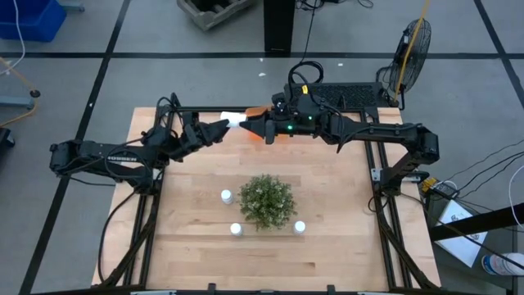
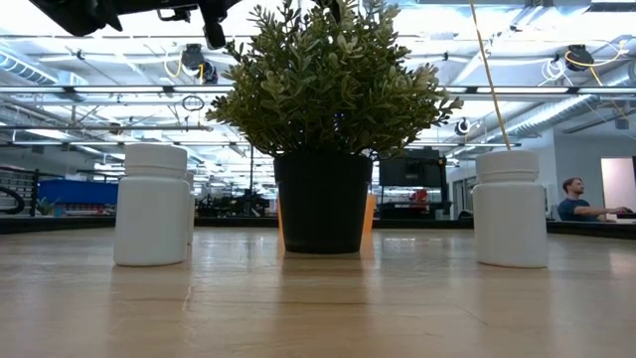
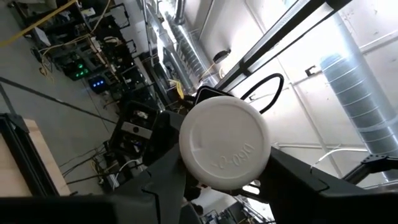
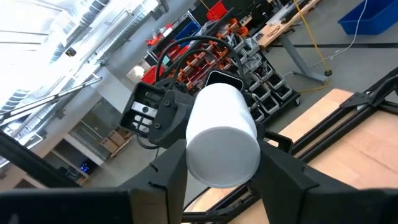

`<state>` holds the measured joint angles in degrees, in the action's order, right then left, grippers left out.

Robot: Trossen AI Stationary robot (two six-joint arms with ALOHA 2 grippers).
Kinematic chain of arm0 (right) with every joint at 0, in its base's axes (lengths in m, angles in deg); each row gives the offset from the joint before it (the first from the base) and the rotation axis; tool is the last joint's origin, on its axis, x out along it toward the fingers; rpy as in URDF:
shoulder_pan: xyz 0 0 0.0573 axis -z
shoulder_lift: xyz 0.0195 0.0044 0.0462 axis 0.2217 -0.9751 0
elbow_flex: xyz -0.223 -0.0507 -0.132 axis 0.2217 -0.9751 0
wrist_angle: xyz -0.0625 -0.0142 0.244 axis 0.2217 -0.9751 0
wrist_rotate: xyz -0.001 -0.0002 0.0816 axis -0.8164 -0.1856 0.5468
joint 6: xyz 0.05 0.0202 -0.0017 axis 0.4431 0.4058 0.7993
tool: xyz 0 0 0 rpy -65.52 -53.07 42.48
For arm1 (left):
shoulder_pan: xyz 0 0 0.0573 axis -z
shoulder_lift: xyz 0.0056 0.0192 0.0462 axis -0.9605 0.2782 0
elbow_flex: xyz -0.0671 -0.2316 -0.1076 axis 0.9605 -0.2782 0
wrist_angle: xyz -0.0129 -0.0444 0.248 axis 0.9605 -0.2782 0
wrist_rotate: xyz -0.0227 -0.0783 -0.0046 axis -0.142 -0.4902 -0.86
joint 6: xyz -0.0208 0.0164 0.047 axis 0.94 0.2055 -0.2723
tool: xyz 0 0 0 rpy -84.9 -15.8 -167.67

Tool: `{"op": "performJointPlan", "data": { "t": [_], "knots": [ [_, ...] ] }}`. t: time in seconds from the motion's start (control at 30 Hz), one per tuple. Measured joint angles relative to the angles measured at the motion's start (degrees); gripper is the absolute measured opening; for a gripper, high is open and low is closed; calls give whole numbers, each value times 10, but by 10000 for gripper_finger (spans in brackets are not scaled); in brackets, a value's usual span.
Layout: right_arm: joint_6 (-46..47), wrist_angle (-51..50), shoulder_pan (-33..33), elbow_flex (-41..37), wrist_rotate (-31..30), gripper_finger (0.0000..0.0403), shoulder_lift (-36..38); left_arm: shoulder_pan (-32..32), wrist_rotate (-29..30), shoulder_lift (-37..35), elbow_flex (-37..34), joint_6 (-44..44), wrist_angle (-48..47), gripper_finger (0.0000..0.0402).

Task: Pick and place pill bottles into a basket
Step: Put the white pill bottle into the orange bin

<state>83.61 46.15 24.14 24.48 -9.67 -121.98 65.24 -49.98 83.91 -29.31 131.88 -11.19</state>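
Pill bottle (image 1: 233,120) held between left gripper (image 1: 219,129) and right gripper (image 1: 250,125), both clamped on it, above basket (image 1: 259,111)

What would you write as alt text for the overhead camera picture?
From above, the left gripper and right gripper meet over a white pill bottle near the orange basket. Three more bottles stand around a green plant on the wooden table.

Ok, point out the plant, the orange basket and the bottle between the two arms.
plant (image 1: 267,199), high view, middle of the foliage.
orange basket (image 1: 257,110), high view, visible rim.
bottle (image 1: 232,120), high view, its white side.
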Motion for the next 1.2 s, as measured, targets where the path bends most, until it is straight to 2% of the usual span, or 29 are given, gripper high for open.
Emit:
{"op": "performJointPlan", "data": {
  "t": [0.13, 0.23, 0.47, 0.67, 0.87, 1.0, 1.2],
  "knots": [
    [-4, 0, 4, 0, -3, 144, 0, 1, 13, 0, 0, 10, -2, 220],
    [-1, -1, 11, 0, -4, 144, 0, -1, 43, 0, 0, 60, -3, 239],
    [-10, -14, 21, 0, -1, 144, 0, -7, 37, 0, 0, 61, -30, 292],
    [-29, -49, 38, 0, -1, 144, 0, -12, 19, -5, 0, 45, -140, 341],
    [-57, -97, 71, 0, 0, 144, 0, -31, -46, -20, -1, 5, -296, 381],
    [-67, -143, 102, 3, 14, 144, 0, -40, -83, -31, -1, -27, -367, 394],
    [-126, -296, 142, 37, 16, 144, 1, -52, -90, -53, -1, -49, -445, 395]
  ]
}}
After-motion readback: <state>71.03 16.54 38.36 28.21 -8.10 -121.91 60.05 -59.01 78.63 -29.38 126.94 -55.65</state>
